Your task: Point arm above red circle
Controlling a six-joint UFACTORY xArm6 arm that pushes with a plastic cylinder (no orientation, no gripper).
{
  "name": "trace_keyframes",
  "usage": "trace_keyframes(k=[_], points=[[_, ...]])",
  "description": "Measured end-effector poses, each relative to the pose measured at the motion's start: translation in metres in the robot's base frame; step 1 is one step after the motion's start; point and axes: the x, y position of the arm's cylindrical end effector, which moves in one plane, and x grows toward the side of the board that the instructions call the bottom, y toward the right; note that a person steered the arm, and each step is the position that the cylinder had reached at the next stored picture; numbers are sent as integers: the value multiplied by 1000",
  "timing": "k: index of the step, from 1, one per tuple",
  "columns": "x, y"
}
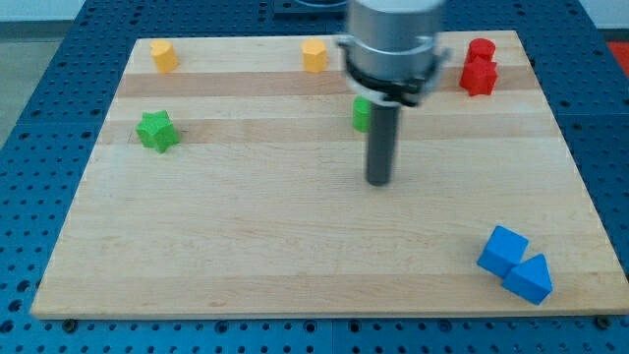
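My tip (379, 182) rests on bare wood near the board's middle, just below a partly hidden green block (362, 113), carrying and touching nothing. The red circle (481, 49) sits near the view's top right corner, touching a red star-like block (479, 78) below it. I judge the task barely begun: the tip is well apart from the circle and must travel up and right to sit above it

2 blue blocks (515, 264), green star (155, 130)

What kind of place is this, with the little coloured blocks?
Probably a robotics lab bench: a wooden board sits on a blue perforated table, and my tip rests among blocks such as the green star.
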Motion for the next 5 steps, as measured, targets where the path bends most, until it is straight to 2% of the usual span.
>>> trace_keyframes(k=[1,2,4,5], points=[[7,46],[-25,48],[-141,33],[-214,34]])
